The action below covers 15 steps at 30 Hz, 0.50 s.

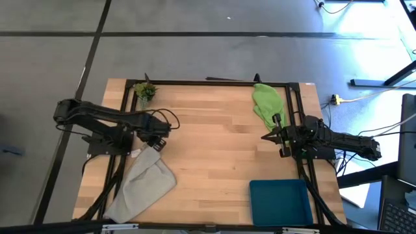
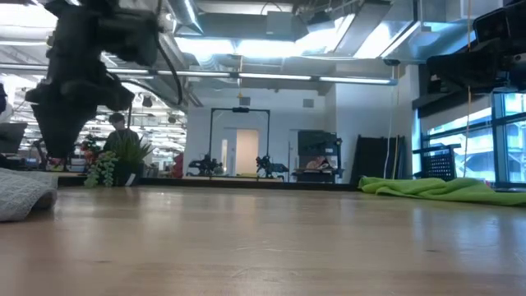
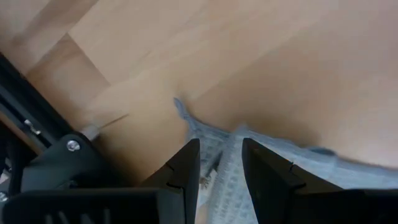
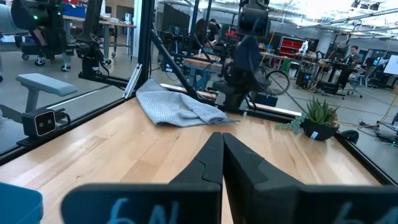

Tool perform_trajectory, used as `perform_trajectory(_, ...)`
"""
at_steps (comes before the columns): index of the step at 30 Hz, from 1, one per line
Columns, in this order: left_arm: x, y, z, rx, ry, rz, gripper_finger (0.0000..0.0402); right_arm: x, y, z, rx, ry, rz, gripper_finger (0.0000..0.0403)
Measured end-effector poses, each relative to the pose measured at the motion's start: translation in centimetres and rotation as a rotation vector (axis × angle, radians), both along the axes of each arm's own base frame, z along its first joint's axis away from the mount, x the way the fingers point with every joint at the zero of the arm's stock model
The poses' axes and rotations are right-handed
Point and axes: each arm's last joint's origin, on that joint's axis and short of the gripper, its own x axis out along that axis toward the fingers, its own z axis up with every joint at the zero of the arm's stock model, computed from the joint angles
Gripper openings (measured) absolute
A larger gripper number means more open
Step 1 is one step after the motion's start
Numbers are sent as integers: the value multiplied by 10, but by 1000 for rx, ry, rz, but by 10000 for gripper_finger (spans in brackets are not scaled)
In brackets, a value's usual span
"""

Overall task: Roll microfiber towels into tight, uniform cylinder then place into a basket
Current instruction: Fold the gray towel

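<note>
The pale grey towel [image 1: 143,182] lies crumpled and spread at the table's near left; its far corner [image 3: 186,118] points toward the table's middle. My left gripper [image 1: 155,142] hangs open just above that corner, pointing down. The cloth shows between its fingers [image 3: 221,149], and I see no touch. The lime green towel [image 1: 266,104] lies bunched at the far right edge. The teal basket [image 1: 279,201] stands at the near right with nothing in it. My right gripper [image 1: 270,136] waits shut and level at the right edge, between the green towel and the basket.
A small potted plant sprig [image 1: 144,91] stands at the far left corner. A black frame rail [image 1: 208,82] runs along the table's far and side edges. Bare wood [image 1: 214,149] lies between the two arms.
</note>
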Motion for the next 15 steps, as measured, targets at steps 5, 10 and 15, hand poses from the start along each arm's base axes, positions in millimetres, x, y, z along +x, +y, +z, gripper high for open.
perform_trajectory(5, 5, 7, -10, -9, 64, 36, 107, 0, 0, 0, 0, 0, 0, 8)
perform_trajectory(10, 8, 14, -20, -16, 126, 55, 107, 0, 0, 0, -1, 0, 0, 8)
perform_trajectory(15, 11, 21, -31, -29, 187, 63, 107, 0, 0, 0, -1, 0, 1, 8)
